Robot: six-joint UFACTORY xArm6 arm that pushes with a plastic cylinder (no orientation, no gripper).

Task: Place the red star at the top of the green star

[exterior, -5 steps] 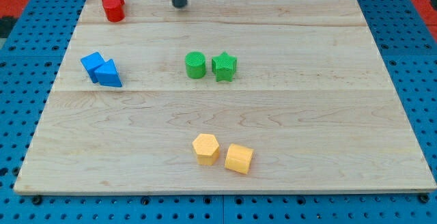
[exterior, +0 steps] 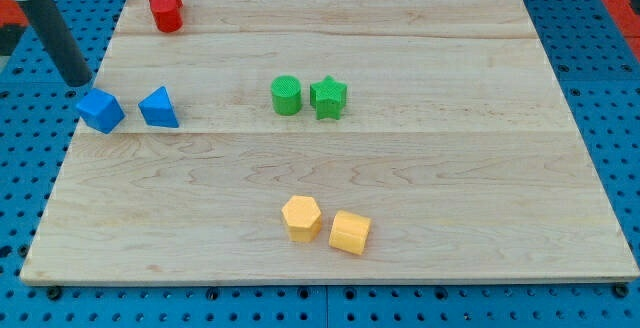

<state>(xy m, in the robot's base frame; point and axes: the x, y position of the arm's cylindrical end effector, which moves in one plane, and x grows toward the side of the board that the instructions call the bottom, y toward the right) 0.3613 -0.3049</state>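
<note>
Two red blocks sit touching at the board's top left corner; I cannot tell which of them is the star. The green star lies near the board's middle, close to a green cylinder on its left. My tip is at the board's left edge, far left of the green star and below-left of the red blocks. It is just above-left of a blue cube.
A blue triangular block lies just right of the blue cube, with a small gap between them. A yellow hexagon and a yellow cube lie near the view's bottom centre. The wooden board rests on a blue pegboard.
My tip has moved from the board's top centre to its left edge. The blue cube has moved left, away from the blue triangular block. The red and green blocks have not moved.
</note>
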